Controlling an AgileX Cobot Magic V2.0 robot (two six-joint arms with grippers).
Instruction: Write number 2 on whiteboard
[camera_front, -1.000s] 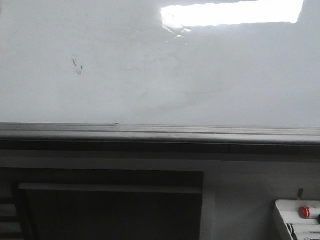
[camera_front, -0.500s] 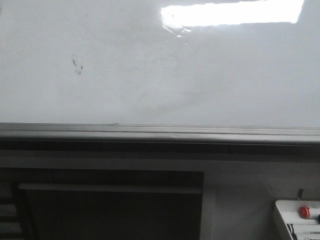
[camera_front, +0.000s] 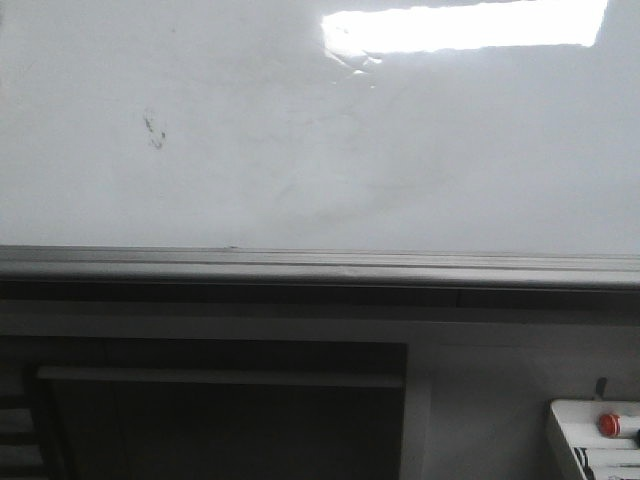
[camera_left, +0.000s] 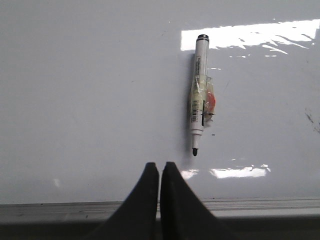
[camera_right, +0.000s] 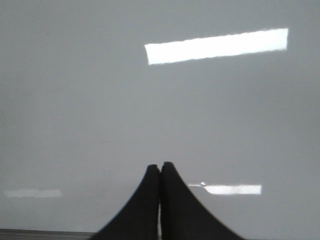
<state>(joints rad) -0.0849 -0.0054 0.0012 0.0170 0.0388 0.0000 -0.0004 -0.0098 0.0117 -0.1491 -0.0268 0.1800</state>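
1. The large glossy white whiteboard (camera_front: 400, 150) with its grey metal edge rail (camera_front: 320, 265) is filling most of every view, and bright strips of light glare are reflecting off it.
2. The small white tray of markers, one with a red end (camera_front: 600, 435), is sitting low at the right of the front view, below the rail.
3. The left gripper (camera_left: 160, 170) is hovering over the board with its 2 black fingers pressed together and gripping nothing.
4. The right gripper (camera_right: 160, 170) is doing the same over a bare stretch of board, fingers closed and empty.
5. The white marker pen with a black tip and taped-on orange wrap (camera_left: 199, 95) is lying flat on the board, uncapped as far as I can tell, just beyond the left gripper.
6. The small dark smudge specks (camera_front: 154, 130) are showing on the board's left part; they are probably old marks, not a digit.
7. No number 2 is appearing anywhere, so I judge the task is barely starting: picking up the marker and writing are both remaining.
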